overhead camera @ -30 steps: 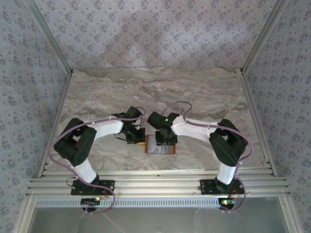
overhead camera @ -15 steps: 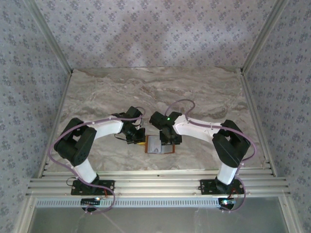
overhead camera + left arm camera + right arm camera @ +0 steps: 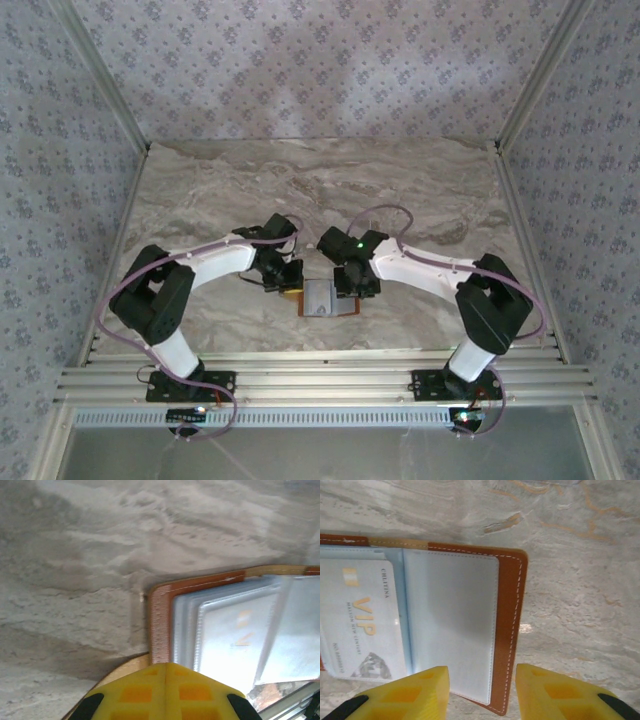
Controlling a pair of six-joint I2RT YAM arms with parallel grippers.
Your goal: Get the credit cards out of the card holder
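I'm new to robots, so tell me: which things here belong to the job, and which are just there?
Job: card holder, VIP card in it, left gripper, right gripper.
Just there: marble table, aluminium rail, patterned walls.

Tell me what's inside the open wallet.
A pale card with gold VIP lettering lies in the wallet. Whether more cards sit beneath it or behind the plain grey-blue panel is hidden.

Card holder [image 3: 322, 298] flat on table [image 3: 400, 190], card [image 3: 362, 625] inside
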